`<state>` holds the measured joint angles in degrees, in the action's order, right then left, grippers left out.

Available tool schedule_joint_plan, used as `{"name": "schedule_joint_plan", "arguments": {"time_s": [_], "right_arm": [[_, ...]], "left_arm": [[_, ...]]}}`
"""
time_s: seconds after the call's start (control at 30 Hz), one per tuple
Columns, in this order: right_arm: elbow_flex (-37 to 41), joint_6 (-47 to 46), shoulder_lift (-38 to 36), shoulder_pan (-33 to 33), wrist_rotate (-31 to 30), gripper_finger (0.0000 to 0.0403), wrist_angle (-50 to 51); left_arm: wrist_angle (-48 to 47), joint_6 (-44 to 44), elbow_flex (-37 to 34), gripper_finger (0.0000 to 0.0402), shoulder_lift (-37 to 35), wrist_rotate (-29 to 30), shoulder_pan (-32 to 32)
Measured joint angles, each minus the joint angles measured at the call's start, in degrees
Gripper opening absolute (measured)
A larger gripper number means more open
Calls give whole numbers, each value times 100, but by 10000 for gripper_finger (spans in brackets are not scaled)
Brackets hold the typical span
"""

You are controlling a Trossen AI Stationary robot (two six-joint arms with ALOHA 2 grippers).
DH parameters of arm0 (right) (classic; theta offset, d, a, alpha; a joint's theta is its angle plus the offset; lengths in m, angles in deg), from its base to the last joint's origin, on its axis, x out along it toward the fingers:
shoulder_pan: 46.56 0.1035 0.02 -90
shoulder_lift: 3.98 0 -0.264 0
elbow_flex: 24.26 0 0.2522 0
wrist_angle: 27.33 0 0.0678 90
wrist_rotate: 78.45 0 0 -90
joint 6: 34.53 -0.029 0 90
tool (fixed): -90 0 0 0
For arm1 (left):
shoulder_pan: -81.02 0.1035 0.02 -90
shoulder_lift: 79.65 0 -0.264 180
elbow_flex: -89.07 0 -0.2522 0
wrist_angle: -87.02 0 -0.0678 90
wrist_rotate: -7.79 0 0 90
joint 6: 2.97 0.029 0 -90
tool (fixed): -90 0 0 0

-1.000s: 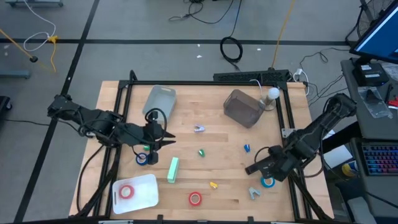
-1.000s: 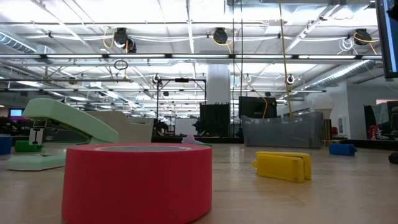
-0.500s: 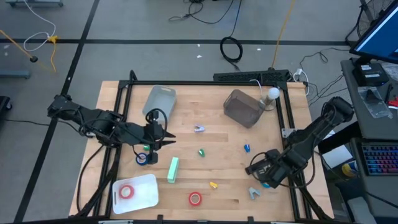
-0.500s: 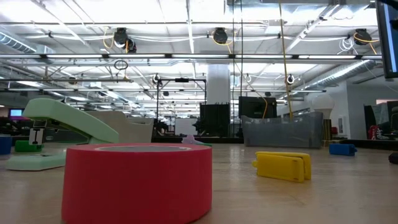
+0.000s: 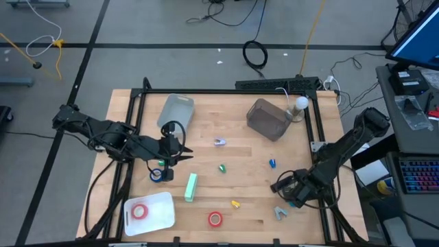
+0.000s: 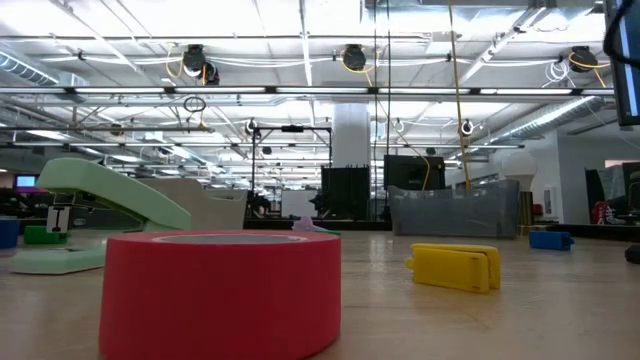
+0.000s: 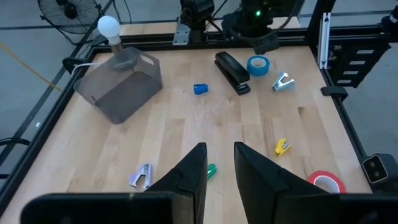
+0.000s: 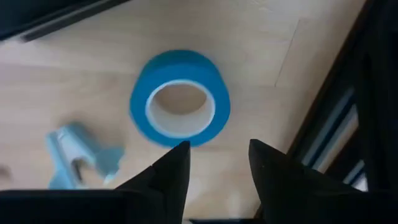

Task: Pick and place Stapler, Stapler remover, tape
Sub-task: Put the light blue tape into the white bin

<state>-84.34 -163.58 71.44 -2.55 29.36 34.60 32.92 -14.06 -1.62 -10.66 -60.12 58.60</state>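
Tape is the thing at hand: a blue ring of tape with a white core (image 8: 180,99) lies flat on the wooden table (image 5: 206,116) near its right edge, toward the front corner, just ahead of the right gripper (image 8: 214,163), whose two dark fingers stand parted with nothing between them. The right arm reaches in from the right edge, folded low over the table. The left arm stretches in from the left edge, its left gripper (image 7: 219,165) hanging above the middle-left part with fingers set a little apart, pinching nothing. The right wrist view shows a pale blue staple remover (image 8: 78,155) lying just beside the blue roll. The left wrist view shows a black stapler (image 7: 232,71) beside that same blue roll, a grey translucent bin (image 7: 121,84) near the back, and a red tape roll (image 7: 326,183). The high view adds a second red roll (image 5: 140,210) on a white tray (image 5: 162,213) at the front-left corner and a mint-green stapler (image 5: 191,186). The low view shows the red roll, a small yellow remover (image 6: 455,267) and the green stapler.
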Motion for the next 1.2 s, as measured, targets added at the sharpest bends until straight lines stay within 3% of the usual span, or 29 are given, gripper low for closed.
{"name": "schedule_joint_plan", "arguments": {"time_s": [0.27,0.5,0.67,0.97,1.2], "right_arm": [[692,-232,-11,-2,-152,165,-1039],[903,-400,-11,-4,-128,154,-1080],[907,-486,-11,-4,-123,125,-1070],[907,-485,-16,-4,-115,35,-1065],[909,-342,-171,-4,37,31,-1079]], "left_arm": [[0,-108,0,85,0,-2,44],[2,-148,0,85,0,-4,69],[3,-168,0,85,0,-2,70],[4,-162,0,85,0,-2,70],[4,-157,0,85,0,-4,70]]}}
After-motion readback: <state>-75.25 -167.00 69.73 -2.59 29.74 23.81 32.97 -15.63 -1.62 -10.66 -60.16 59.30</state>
